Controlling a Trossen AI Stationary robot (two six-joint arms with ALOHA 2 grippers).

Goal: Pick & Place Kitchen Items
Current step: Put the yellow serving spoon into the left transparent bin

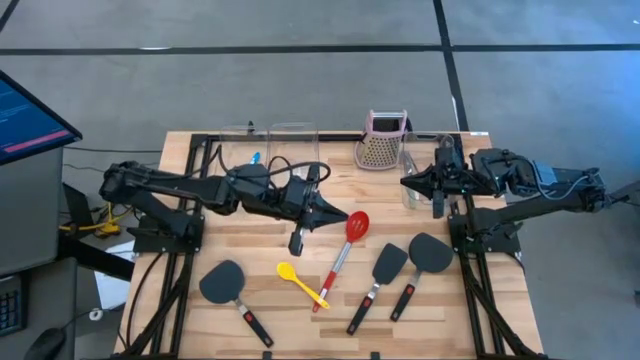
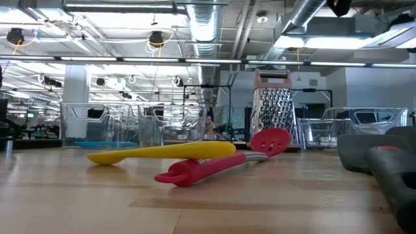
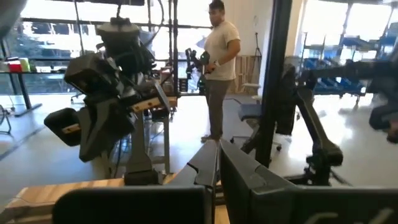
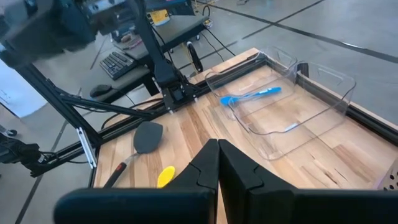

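Note:
My left gripper point(image 1: 343, 215) reaches in from the left, shut and empty, above the table just left of the red spoon's bowl point(image 1: 358, 225). My right gripper point(image 1: 404, 182) is shut and empty at the back right, pointing left. The red spoon point(image 2: 214, 166) lies flat, and the yellow spoon point(image 1: 300, 282) lies across its handle. Three black spatulas point(image 1: 225, 285) point(image 1: 388, 265) point(image 1: 428, 255) lie flat on the table's near half. A blue spoon point(image 4: 252, 95) lies in a clear bin point(image 4: 311, 112). No tongs show.
A pink-topped metal grater point(image 1: 383, 140) stands at the back centre. Clear bins stand along the far edge point(image 1: 270, 140) point(image 1: 418, 165). A person point(image 3: 221, 68) stands in the room beyond the table. Bare wood point(image 1: 250, 230) lies between the left arm and the leftmost spatula.

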